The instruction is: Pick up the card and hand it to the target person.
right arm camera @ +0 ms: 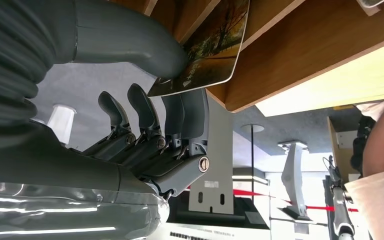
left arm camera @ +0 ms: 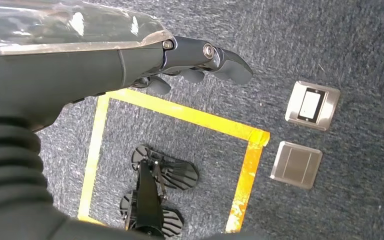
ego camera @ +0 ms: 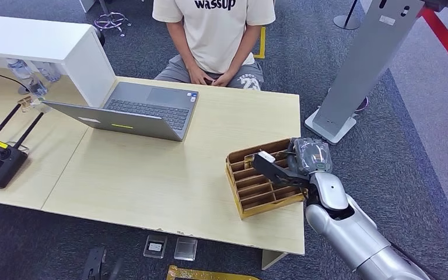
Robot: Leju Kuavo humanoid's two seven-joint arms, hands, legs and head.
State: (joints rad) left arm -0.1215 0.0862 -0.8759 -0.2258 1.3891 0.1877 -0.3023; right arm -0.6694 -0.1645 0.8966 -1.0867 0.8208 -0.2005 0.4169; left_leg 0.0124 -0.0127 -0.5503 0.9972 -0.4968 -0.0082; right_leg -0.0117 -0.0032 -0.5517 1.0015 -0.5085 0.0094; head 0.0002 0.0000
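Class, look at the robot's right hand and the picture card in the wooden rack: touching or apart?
Touching. In the right wrist view the right hand pinches the card: thumb pressed on its printed face, fingers behind its edge, at the wooden rack.

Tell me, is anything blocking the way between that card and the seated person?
Nothing visible blocks it. The right hand pinches the card at the wooden rack; bare tabletop stretches toward the person. The open laptop sits off to the left of that line.
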